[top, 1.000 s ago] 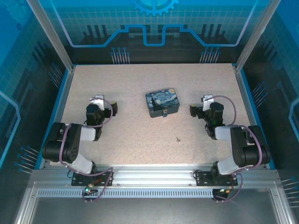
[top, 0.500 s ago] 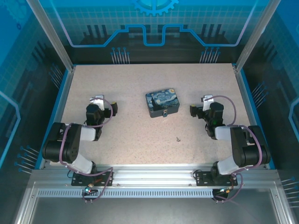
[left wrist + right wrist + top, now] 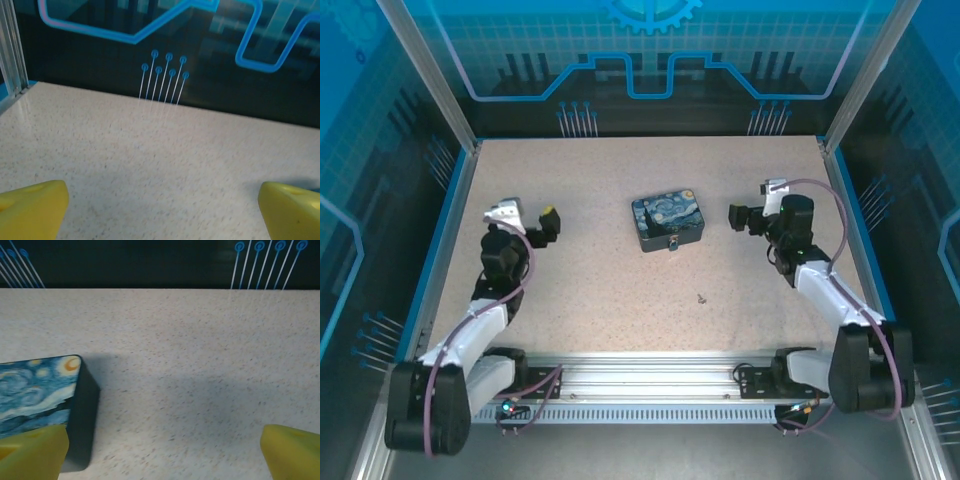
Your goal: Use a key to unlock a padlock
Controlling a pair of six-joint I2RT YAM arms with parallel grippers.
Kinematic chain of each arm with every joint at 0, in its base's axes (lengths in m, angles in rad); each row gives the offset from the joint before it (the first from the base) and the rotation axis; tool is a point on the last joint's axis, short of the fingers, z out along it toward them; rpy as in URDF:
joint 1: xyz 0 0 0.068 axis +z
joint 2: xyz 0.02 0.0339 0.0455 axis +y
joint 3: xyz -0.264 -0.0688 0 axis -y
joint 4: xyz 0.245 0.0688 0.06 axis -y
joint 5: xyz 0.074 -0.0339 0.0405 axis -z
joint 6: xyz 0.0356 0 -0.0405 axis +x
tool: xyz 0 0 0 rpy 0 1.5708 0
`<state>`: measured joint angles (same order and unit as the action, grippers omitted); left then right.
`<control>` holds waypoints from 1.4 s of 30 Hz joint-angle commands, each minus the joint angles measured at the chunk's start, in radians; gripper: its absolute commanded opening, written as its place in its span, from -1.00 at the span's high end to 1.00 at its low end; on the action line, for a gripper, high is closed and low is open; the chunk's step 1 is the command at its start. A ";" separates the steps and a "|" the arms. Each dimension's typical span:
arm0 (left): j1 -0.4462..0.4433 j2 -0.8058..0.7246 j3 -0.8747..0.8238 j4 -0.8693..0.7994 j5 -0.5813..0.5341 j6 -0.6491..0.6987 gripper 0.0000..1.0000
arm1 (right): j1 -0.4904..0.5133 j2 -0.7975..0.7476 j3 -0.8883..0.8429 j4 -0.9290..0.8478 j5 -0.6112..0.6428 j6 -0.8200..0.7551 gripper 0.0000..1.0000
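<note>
The tiny dark padlock (image 3: 674, 243) hangs at the front edge of the blue-and-yellow painted tin (image 3: 667, 221) in the middle of the table. The small grey key (image 3: 701, 296) lies flat on the table, in front of the tin and slightly right. My left gripper (image 3: 548, 225) hovers well left of the tin, open, its yellow fingertips (image 3: 31, 209) wide apart over bare table. To the right of the tin, my right gripper (image 3: 738, 218) is also open, and the tin's corner (image 3: 37, 385) sits just beyond its left fingertip (image 3: 31, 452). Nothing is between either pair of fingers.
The speckled table (image 3: 600, 290) is bounded by a blue rim and aluminium posts (image 3: 432, 80). A dark back wall with blue line patterns (image 3: 165, 75) rises beyond the left gripper.
Both arms have unfolded from their tucked pose. The left gripper has swung left and farther from its base; the right gripper has risen slightly towards the back. Tin, padlock and key have not moved.
</note>
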<state>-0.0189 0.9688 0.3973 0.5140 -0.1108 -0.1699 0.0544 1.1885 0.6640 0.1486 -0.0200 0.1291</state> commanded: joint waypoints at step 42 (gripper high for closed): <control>-0.611 0.322 0.236 -0.331 0.114 -0.378 -0.98 | 0.411 0.067 -0.132 -0.512 -0.165 0.368 0.35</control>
<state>-0.6205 1.2869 0.6075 0.1879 0.0048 -0.5514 0.4477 1.2469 0.5289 -0.3748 -0.1772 0.4843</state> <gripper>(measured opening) 0.987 0.329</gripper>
